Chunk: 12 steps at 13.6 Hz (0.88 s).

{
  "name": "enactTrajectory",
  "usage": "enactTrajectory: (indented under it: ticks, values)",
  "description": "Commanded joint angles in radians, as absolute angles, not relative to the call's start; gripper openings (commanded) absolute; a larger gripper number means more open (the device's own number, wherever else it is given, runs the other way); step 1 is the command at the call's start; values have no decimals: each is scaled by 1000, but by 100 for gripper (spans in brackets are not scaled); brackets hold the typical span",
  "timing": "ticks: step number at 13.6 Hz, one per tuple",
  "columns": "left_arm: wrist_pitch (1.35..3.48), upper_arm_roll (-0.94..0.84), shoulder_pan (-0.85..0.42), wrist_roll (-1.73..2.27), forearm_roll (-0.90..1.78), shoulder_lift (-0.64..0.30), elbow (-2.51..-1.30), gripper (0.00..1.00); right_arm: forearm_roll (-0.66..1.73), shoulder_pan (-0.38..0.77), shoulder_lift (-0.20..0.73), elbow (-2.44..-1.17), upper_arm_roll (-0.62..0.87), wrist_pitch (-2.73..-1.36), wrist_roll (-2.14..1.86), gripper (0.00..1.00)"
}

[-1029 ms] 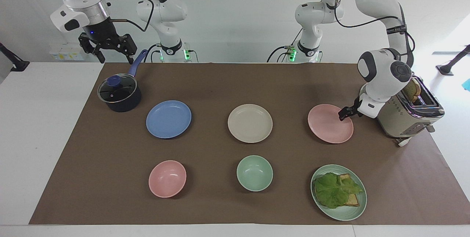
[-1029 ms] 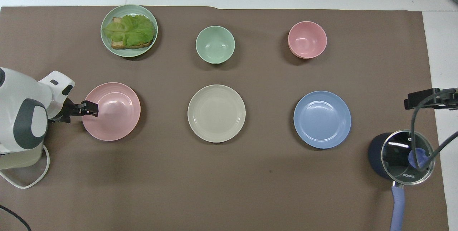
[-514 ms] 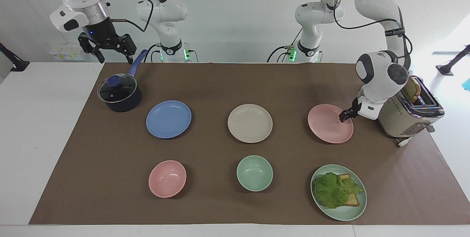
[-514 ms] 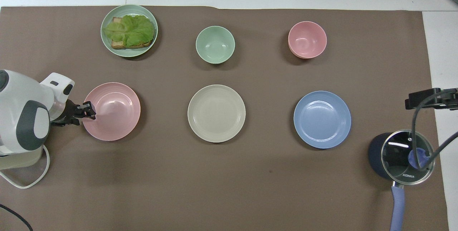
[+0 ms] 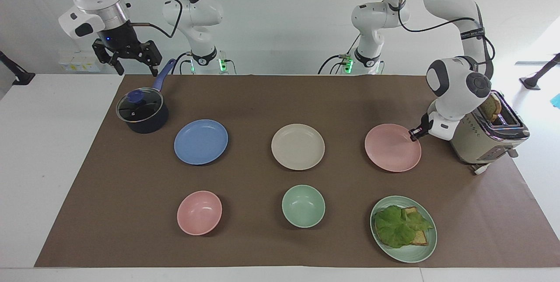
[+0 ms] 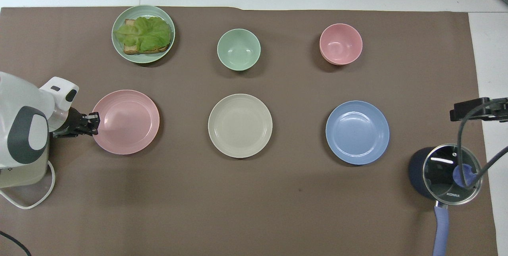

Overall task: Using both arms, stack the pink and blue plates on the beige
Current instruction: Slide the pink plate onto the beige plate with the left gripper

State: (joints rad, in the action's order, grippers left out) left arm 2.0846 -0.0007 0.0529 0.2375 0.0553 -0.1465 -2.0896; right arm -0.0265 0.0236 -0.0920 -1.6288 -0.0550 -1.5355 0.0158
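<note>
The pink plate [image 5: 391, 150] [image 6: 127, 123] lies toward the left arm's end of the table, next to the toaster. My left gripper [image 5: 414, 133] [image 6: 95, 119] is shut on the rim of that plate on the toaster's side. The beige plate [image 5: 298, 146] [image 6: 240, 125] sits in the middle of the mat. Toward the right arm's end lies the blue plate [image 5: 201, 141] [image 6: 357, 132]. My right gripper [image 5: 134, 67] hangs open and empty in the air near the pot, where that arm waits.
A lidded dark pot [image 5: 142, 112] [image 6: 444, 172] stands beside the blue plate. The toaster [image 5: 488, 137] holds bread. Farther from the robots are a pink bowl [image 5: 199, 212], a green bowl [image 5: 303, 206] and a green plate [image 5: 411, 256] with lettuce and toast.
My left gripper has closed on the pink plate's rim; the plate has shifted slightly. The right gripper has hardly moved.
</note>
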Motion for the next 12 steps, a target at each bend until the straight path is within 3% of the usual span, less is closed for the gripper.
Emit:
enactTrajectory:
  ticks: [1, 5, 12]
  values:
    - [1955, -3, 48, 245, 104, -146, -1990, 0, -23, 12, -97, -1632, -52, -1523, -14, 100]
    - [1850, -14, 37, 255, 237, -109, -1922, 0, -23, 12, -97, -1632, -52, -1523, -14, 100]
    - [1945, -18, -178, 372, 390, -92, -1948, 0, -23, 12, -97, -1632, -52, -1523, -14, 100]
